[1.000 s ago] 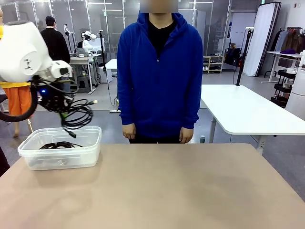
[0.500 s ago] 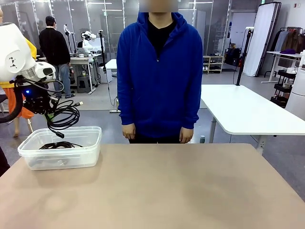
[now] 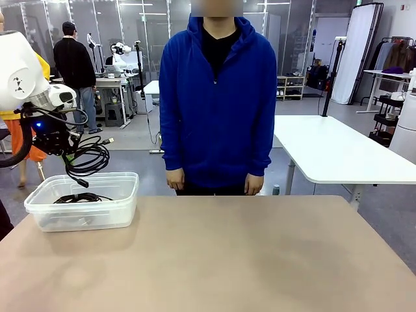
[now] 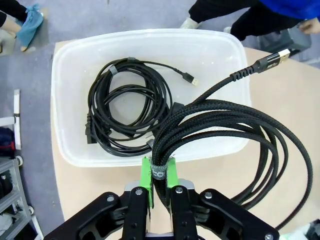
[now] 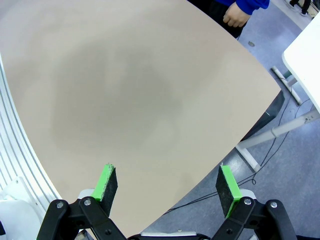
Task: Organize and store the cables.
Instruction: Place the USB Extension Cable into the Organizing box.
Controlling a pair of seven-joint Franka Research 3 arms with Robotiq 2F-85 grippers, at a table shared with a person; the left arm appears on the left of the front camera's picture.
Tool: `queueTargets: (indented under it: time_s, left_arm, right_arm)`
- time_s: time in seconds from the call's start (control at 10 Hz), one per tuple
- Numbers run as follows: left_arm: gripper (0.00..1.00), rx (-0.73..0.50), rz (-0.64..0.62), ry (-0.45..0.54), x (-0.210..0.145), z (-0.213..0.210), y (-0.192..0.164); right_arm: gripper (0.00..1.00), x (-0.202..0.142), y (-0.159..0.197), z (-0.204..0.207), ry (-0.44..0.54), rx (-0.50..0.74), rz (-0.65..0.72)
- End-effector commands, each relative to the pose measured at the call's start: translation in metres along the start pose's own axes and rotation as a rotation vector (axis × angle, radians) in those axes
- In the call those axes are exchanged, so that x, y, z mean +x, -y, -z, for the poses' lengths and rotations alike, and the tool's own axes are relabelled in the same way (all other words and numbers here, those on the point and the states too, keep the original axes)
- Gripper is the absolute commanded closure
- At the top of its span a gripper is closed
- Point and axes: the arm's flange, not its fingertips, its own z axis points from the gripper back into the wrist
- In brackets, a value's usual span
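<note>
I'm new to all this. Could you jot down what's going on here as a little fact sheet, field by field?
Left claw: shut on a braided cable, held above the bin
Bin: clear plastic, at the table's left far corner
In the bin: coiled black cable
Right claw: open, holding nothing, over the bare table
Person: stands at the far side, arms down

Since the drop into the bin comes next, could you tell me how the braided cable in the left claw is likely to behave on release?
Probably floppy: the braided cable hangs in loose loops from the left claw. Its loops spread past the bin, so some may drape over the rim. The free plug end may swing or catch.
</note>
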Motion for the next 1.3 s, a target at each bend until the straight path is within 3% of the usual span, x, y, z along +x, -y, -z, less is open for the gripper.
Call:
queueTargets:
  time_s: [0.0,0.1,0.2,0.6,0.8,1.0,1.2]
  left_arm:
    - [0.86,0.065,0.067,-0.045,0.007,0.016,-0.008]
    - [0.86,0.108,0.151,-0.032,0.013,0.034,-0.016]
    - [0.86,0.061,0.15,-0.053,0.017,0.053,-0.02]
    - [0.86,0.045,-0.006,-0.12,0.028,0.128,-0.028]
    - [0.86,0.133,-0.041,-0.126,0.026,0.145,-0.031]
    - [0.86,0.137,-0.089,-0.154,0.031,0.164,-0.038]
    - [0.71,0.116,-0.103,-0.143,0.031,0.16,-0.039]
  right_arm:
    - [0.0,0.002,-0.001,-0.001,0.002,0.002,0.021]
    - [0.0,0.002,-0.001,-0.001,0.002,0.002,0.021]
    - [0.0,0.002,-0.001,-0.001,0.002,0.002,0.021]
    - [0.0,0.002,-0.001,-0.001,0.002,0.002,0.021]
    - [0.0,0.002,-0.001,-0.001,0.002,0.002,0.021]
    - [0.0,0.002,-0.001,-0.001,0.002,0.002,0.021]
    - [0.0,0.002,-0.001,-0.001,0.002,0.002,0.021]
